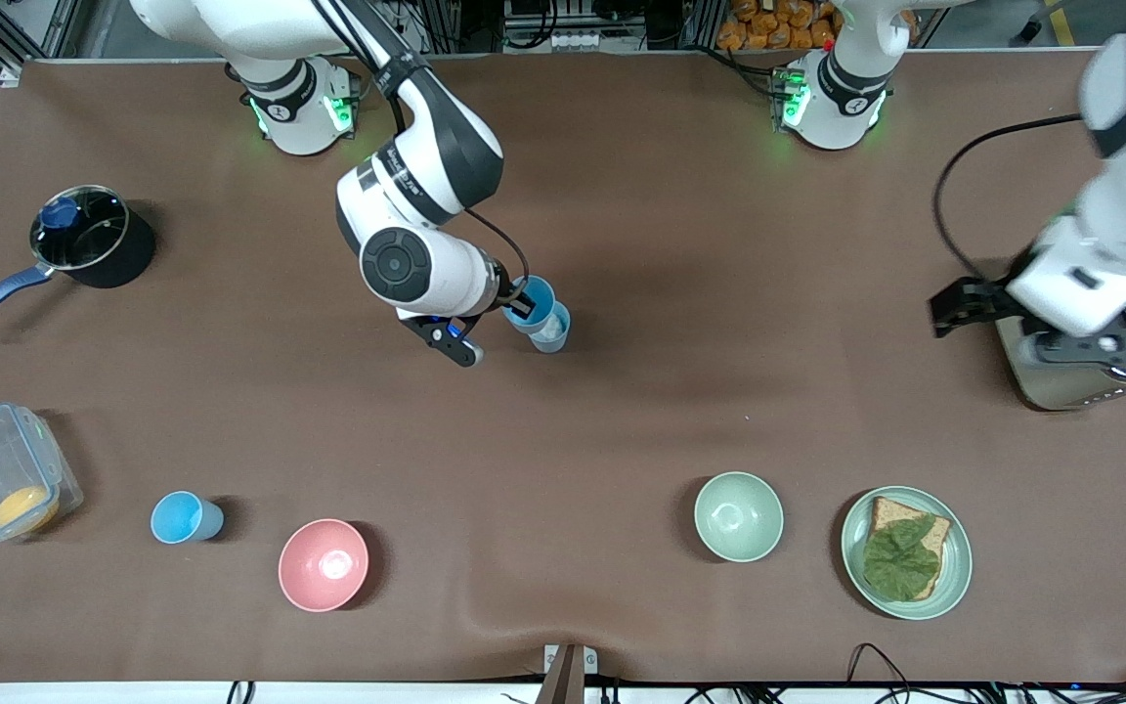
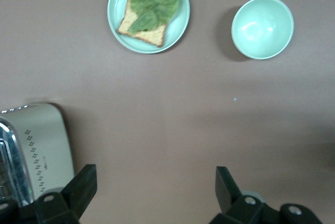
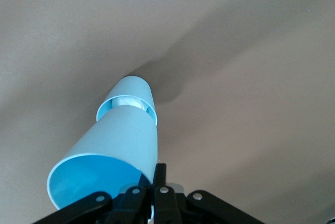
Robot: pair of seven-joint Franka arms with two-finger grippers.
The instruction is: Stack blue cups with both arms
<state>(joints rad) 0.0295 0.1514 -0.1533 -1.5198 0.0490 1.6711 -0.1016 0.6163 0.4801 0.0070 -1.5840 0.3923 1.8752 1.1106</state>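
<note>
The right gripper (image 3: 157, 195) has its fingers (image 3: 159, 174) pressed on the rim of a blue cup (image 3: 112, 158), one inside the wall and one outside, it seems, though the rim hides part of the pinch. That held cup hangs tilted, its base entering the mouth of a second cup (image 3: 131, 96) standing on the counter (image 3: 251, 77) just below the fingers; something white shows inside the lower cup. In the front view the pair (image 1: 539, 313) sits mid-counter, just past the right fingers.

A third cup (image 1: 184, 517) stands well away from those fingers, nearer the front camera, between a clear box (image 1: 1, 486) and a pink bowl (image 1: 323, 564).

The left gripper (image 2: 154, 192) moves with fingers (image 2: 81, 185) spread wide and empty, over bare counter beside a toaster (image 2: 36, 150). Out past its fingertips lie a green bowl (image 2: 262, 27) and a plate (image 2: 178, 25) with toast and a leaf.
</note>
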